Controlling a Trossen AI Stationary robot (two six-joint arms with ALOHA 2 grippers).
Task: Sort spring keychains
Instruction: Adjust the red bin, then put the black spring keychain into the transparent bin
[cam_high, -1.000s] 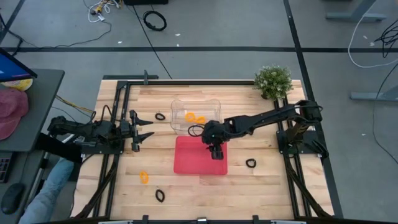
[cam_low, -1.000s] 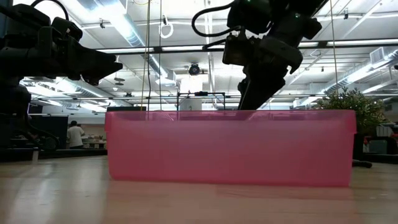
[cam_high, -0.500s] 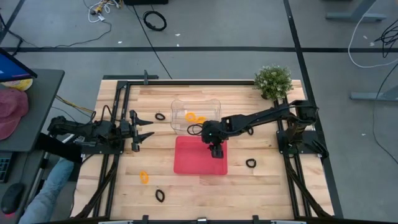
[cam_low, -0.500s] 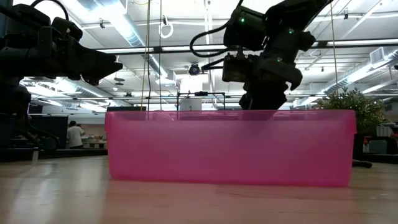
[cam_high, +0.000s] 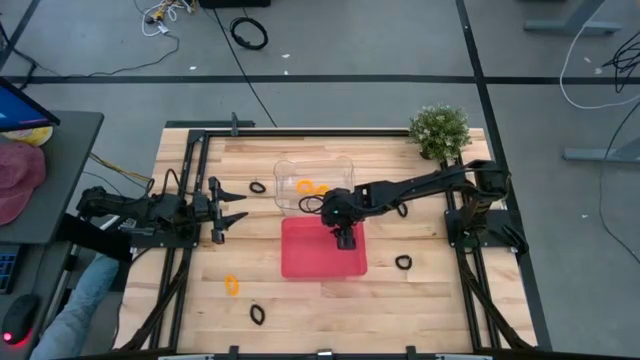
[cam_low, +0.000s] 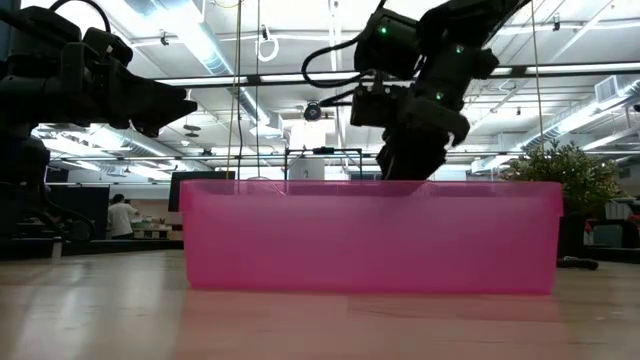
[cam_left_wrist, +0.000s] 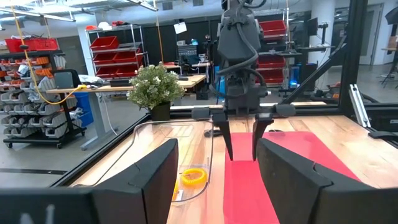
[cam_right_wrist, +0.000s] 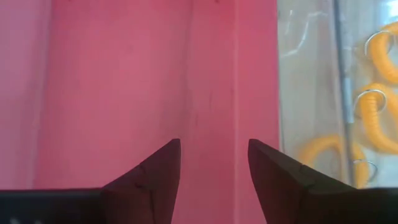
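The red tray (cam_high: 310, 262) lies at the table's middle. Beyond it, toward the far edge, stands a clear container (cam_high: 288, 172) with orange spring keychains (cam_high: 313, 187) on its floor (cam_right_wrist: 376, 115). My right gripper (cam_high: 345, 240) points down into the tray's far part, open, with only red floor between its fingers (cam_right_wrist: 213, 143). Loose on the wood lie black keychains (cam_high: 257, 186) (cam_high: 403, 262) (cam_high: 257, 313) and an orange one (cam_high: 232, 285). My left gripper (cam_high: 238, 215) waits open at the table's left. My right gripper reaches from above into the red tray beside its far wall (cam_right_wrist: 255, 93), fingers apart. The tray's near wall (cam_low: 370, 235) hides the fingertips in the low view, and I cannot tell whether they touch the tray's floor.
A potted plant (cam_high: 440, 130) stands at the far right corner. Black frame rails run along the table's left (cam_high: 195, 180) and right (cam_high: 465, 215) sides. Bare wood shows near the front edge, around the loose keychains.
My right gripper has dipped lower into the tray, then moved a little toward the far edge and the clear container, staying open. The red tray has slid slightly toward the far edge.
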